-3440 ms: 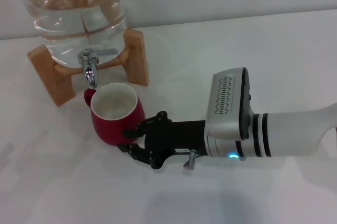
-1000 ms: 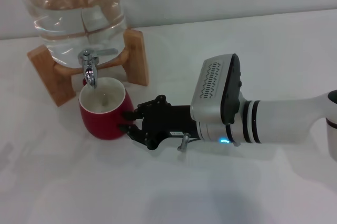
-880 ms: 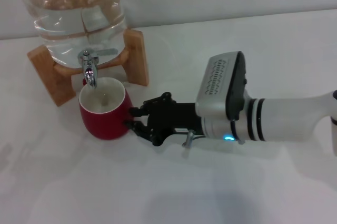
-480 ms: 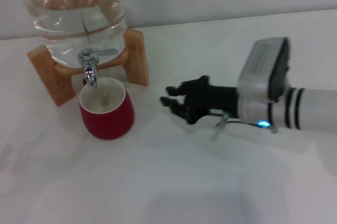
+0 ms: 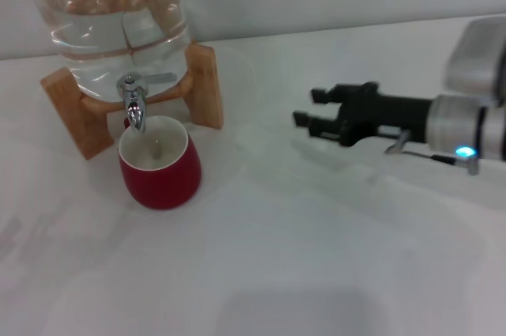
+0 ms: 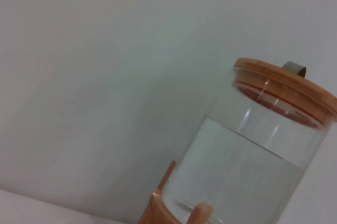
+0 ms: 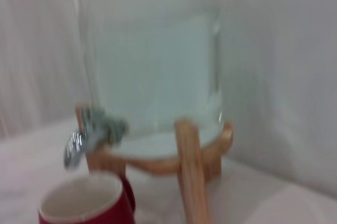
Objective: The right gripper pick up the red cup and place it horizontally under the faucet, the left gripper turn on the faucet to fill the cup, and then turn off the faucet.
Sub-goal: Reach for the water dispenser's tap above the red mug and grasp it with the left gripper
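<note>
Under faucet [image 5: 134, 105], red cup [image 5: 159, 163] stands upright on white table [image 5: 261, 273], rim just below spout, no water running. Right gripper [image 5: 307, 107] has let go and pulled back, now well apart from cup — fingers partly open, holding nothing. Placement step looks done; lever turn falls next to left gripper, not in view. Cup: squat, dark red, white inside, apparently empty, handle turned toward wooden stand [image 5: 202, 83] under water jar [image 5: 115, 12].
</note>
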Tool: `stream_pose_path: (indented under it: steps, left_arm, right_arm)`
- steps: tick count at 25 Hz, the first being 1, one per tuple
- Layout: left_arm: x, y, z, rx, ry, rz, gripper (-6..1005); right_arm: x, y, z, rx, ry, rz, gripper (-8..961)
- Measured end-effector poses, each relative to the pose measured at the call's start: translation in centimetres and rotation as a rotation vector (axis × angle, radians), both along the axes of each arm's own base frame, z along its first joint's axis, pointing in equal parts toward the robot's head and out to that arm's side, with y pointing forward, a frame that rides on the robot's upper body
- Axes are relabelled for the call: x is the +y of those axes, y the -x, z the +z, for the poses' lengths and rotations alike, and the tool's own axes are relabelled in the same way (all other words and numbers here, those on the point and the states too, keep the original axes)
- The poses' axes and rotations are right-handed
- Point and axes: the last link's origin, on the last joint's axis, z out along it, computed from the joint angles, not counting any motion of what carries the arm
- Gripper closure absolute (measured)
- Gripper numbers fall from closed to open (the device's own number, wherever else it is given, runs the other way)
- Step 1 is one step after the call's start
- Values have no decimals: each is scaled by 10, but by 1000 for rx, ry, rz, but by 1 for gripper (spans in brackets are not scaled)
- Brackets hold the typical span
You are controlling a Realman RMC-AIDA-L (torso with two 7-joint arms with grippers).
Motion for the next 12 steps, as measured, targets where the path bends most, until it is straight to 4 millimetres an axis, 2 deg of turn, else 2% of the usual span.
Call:
stream_pose_path:
  steps: [1,6,12]
  left_arm:
    - [-1,0,0,0,0,2,123]
    - [-2,0,-1,-2,1,2,123]
    - [1,-1,0,-9,20,-1,123]
  right_arm:
    - [-2,-2,6,29,-8,1,541]
    - [-11,-12,29,84,-51,15,414]
    - [-14,-18,40,95,-58,8,418]
